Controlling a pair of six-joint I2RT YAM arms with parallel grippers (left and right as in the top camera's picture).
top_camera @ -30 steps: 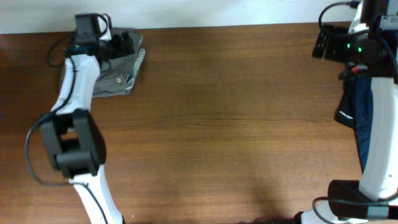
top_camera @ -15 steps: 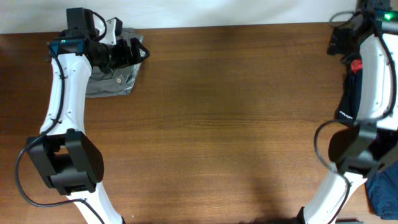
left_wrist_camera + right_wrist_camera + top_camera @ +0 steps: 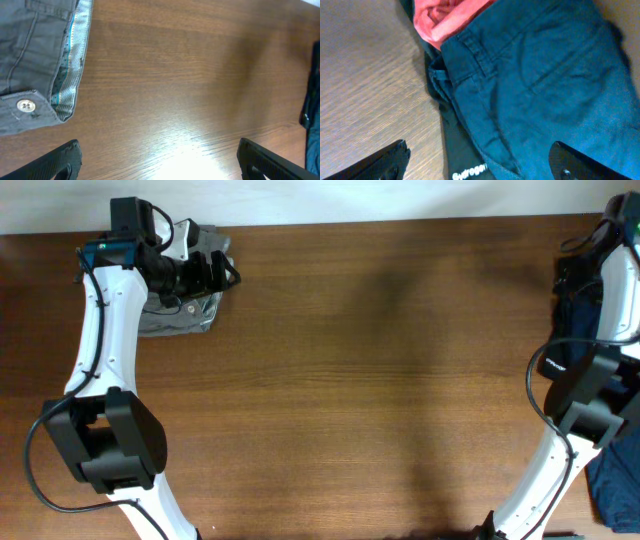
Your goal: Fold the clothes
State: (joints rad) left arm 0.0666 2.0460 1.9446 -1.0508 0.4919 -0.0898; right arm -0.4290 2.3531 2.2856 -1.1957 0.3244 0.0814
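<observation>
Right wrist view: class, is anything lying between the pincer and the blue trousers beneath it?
Nothing visible does. The right pincer hangs open directly over the blue trousers. The red garment sits past their waistband, not across them.

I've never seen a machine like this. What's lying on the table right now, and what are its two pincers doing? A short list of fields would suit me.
Table: brown wood
Far left corner: grey garment, folded flat, a button showing
Left pincer: open, empty, above bare wood beside the grey garment
Right edge: a pile of blue trousers, pink garment and black garment with white lettering
Right pincer: open, empty, above the pile
Left to do: the pile looks unfolded
</observation>
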